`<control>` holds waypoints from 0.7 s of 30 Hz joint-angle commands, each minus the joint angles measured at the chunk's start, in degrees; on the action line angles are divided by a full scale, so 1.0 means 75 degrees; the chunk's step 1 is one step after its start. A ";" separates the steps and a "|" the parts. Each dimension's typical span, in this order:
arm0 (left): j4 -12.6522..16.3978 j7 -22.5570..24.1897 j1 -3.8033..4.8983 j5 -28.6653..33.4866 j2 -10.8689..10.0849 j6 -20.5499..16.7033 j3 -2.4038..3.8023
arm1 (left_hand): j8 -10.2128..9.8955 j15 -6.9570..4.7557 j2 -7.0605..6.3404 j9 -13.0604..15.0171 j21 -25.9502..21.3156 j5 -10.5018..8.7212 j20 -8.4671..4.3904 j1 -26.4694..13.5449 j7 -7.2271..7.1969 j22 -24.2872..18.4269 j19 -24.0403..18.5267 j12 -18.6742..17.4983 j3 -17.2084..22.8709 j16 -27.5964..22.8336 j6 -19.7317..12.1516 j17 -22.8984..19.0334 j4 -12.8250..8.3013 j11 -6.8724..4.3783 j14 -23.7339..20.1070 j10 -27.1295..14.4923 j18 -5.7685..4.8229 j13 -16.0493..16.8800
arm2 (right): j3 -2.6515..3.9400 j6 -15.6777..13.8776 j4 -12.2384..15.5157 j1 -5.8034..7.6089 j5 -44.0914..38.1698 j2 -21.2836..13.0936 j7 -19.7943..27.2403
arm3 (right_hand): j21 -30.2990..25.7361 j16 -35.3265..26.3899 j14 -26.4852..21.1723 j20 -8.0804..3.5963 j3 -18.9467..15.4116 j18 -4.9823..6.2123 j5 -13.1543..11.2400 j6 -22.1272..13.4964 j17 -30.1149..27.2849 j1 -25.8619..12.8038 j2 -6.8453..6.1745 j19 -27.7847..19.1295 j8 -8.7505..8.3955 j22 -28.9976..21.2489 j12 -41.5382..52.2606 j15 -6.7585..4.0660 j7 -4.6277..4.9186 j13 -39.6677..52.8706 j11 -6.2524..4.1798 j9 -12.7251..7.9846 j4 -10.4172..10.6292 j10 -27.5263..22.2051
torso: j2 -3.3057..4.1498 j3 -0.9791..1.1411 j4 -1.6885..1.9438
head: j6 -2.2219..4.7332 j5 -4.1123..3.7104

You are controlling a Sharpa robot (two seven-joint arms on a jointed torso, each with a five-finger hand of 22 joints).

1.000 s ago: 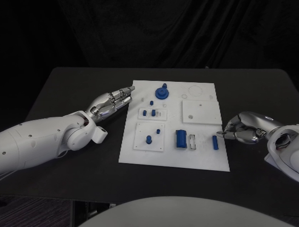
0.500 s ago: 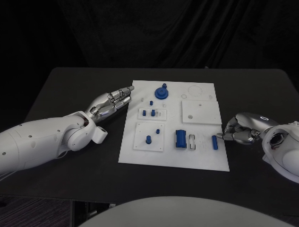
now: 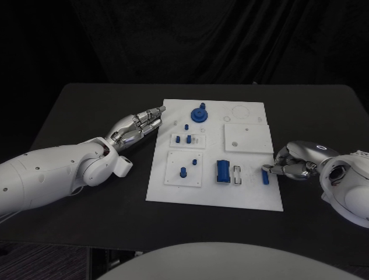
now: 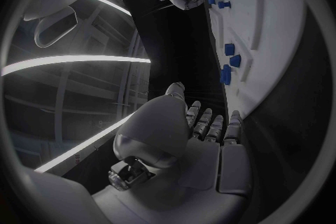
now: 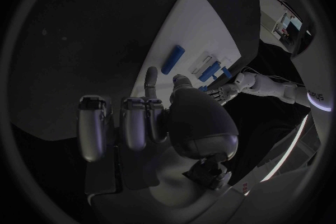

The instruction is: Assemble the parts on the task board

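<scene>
The right hand (image 3: 292, 165), fingers curled and seemingly empty, sits at the task board (image 3: 215, 195) edge just beside the small blue bar (image 3: 265, 177), whose long axis runs toward the robot.

One white task board (image 3: 214, 192), several blue parts (image 3: 224, 170), two silver hands (image 3: 140, 125).

The right hand (image 3: 292, 163) has crept left toward the board (image 3: 214, 198), its fingertips now at the board's right edge, just beside the small blue bar (image 3: 265, 177); a second ago they stood slightly apart from it.
</scene>
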 commanded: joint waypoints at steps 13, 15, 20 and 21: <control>0.0003 0.0514 -0.0023 -0.0002 0.0000 0.0138 0.0005 | 0.0010 0.0103 0.0031 -0.0006 0.0032 0.0040 0.0072 0.0071 0.0011 -0.0007 -0.0018 0.0058 0.0004 -0.0028 -0.0073 -0.0009 0.0048 0.0099 -0.0003 -0.0007 0.0053 0.0007 | 0.0001 0.0333 0.0095 -0.0034 -0.0088 0.0043 -0.0362 | -0.0014 0.0019 0.0720 0.0150 0.0690 -0.0037 -0.3464 0.0191 0.1593 -0.0645 -0.0401 0.0621 -0.0727 0.1904 0.0020 0.0160 0.0195 0.2013 0.0181 -0.0820 -0.0011 0.0798 | -0.0001 0.0003 -0.0006 | 0.0001 0.0036; 0.0007 0.0512 -0.0023 -0.0002 -0.0003 0.0140 0.0005 | 0.0010 0.0103 0.0031 -0.0006 0.0032 0.0040 0.0072 0.0071 0.0011 -0.0007 -0.0018 0.0058 0.0004 -0.0028 -0.0073 -0.0009 0.0048 0.0099 -0.0003 -0.0007 0.0053 0.0007 | 0.0001 0.0363 0.0094 -0.0036 -0.0088 0.0059 -0.0387 | -0.0008 0.0025 0.0722 0.0162 0.0808 -0.0039 -0.3398 0.0235 0.1604 -0.0571 -0.0438 0.0624 -0.0758 0.1906 0.0020 0.0167 0.0197 0.2013 0.0186 -0.0877 -0.0029 0.0798 | 0.0001 0.0004 -0.0006 | 0.0001 0.0044; 0.0014 0.0504 -0.0023 -0.0002 -0.0016 0.0145 0.0005 | 0.0010 0.0103 0.0031 -0.0006 0.0032 0.0040 0.0072 0.0071 0.0011 -0.0007 -0.0018 0.0058 0.0004 -0.0028 -0.0073 -0.0009 0.0048 0.0099 -0.0003 -0.0007 0.0053 0.0007 | 0.0002 0.0461 0.0090 -0.0045 -0.0088 0.0128 -0.0461 | 0.0002 0.0029 0.0722 0.0174 0.1042 -0.0041 -0.3231 0.0311 0.1608 -0.0178 -0.0512 0.0629 -0.0842 0.1910 0.0020 0.0175 0.0200 0.2013 0.0191 -0.1018 -0.0149 0.0798 | 0.0000 0.0004 -0.0004 | 0.0001 0.0042; 0.0015 0.0504 -0.0023 -0.0002 -0.0018 0.0146 0.0005 | 0.0010 0.0103 0.0031 -0.0006 0.0032 0.0040 0.0072 0.0071 0.0011 -0.0007 -0.0018 0.0058 0.0004 -0.0028 -0.0073 -0.0009 0.0048 0.0099 -0.0003 -0.0007 0.0053 0.0007 | 0.0002 0.0464 0.0088 -0.0050 -0.0088 0.0144 -0.0470 | 0.0013 0.0039 0.0726 0.0176 0.1079 -0.0044 -0.3233 0.0318 0.1630 -0.0065 -0.0523 0.0635 -0.0861 0.1914 0.0020 0.0176 0.0202 0.2013 0.0192 -0.1047 -0.0202 0.0798 | 0.0001 0.0005 -0.0006 | 0.0001 0.0040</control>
